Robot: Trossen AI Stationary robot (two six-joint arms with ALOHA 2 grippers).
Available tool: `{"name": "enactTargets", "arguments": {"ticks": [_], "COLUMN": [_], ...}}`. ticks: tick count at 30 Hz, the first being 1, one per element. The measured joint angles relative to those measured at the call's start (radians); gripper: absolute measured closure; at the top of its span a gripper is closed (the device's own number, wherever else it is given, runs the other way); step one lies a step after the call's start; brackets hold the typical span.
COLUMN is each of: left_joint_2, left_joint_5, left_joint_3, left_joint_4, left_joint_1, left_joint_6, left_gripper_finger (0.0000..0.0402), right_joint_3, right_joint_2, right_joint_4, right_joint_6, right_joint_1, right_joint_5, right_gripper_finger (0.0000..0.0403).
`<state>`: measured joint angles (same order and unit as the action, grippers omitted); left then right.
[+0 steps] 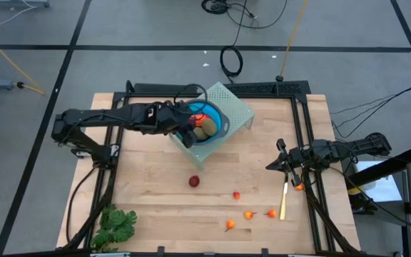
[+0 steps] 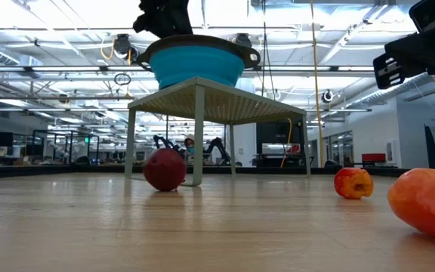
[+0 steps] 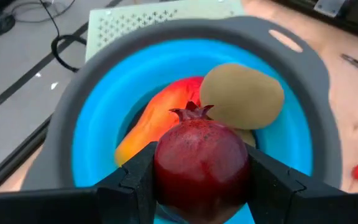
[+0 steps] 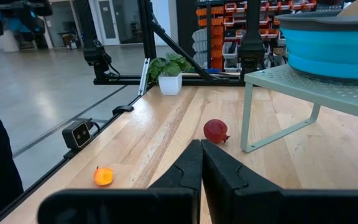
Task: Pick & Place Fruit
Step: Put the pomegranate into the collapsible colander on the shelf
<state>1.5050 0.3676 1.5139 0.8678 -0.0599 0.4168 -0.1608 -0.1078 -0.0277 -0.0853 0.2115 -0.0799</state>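
Observation:
A blue bowl with a grey rim (image 1: 218, 123) stands on a pale green perforated stand (image 1: 237, 107) at the table's far middle. Inside lie a longer red-orange piece (image 3: 157, 118) and an olive-brown oval (image 3: 241, 96). My left gripper (image 1: 189, 133) reaches over the bowl's left rim, shut on a dark-red ball (image 3: 201, 155). A second dark-red ball (image 1: 194, 181) rests on the table, and several tiny orange-red pieces (image 1: 249, 214) lie nearer the front. My right gripper (image 1: 273, 165) waits shut at the table's right, holding nothing. My left gripper pinches the dark-red ball by its two opposite sides (image 3: 165, 168) between its two fingers (image 3: 135, 183). The fingers slant downward from the table's left. The ball hangs above the bowl's inside, its small crown (image 3: 192, 112) pointing away from the gripper, toward the fruit in the bowl.
A thin yellow stick (image 1: 283, 201) lies near the right gripper with an orange-red piece (image 1: 300, 187) beside it. A leafy green bunch (image 1: 116, 225) sits at the near left corner. Black frame rails (image 1: 302, 143) run along the table's sides. The second dark-red ball and the tiny orange-red pieces lie on the wood between stand and front edge.

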Motion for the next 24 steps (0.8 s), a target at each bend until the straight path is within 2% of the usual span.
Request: {"name": "enactTargets", "arguments": {"ticks": [11,24], "left_joint_2": [0.046,0.081], "left_joint_5": [-0.031,-0.052], "left_joint_3": [-0.001,-0.001], "left_joint_4": [0.080,0.091], "left_joint_1": [-0.024,-0.025], "left_joint_6": [-0.014,-0.018], "left_gripper_finger": [0.0220,0.0211], "right_joint_3": [0.000,0.000], "right_joint_2": [0.000,0.000], "right_joint_4": [-0.001,0.000], "right_joint_6": [0.000,0.000], "right_joint_1": [0.000,0.000], "right_joint_5": [0.000,0.000], "right_gripper_finger": [0.0403,0.0403]}}
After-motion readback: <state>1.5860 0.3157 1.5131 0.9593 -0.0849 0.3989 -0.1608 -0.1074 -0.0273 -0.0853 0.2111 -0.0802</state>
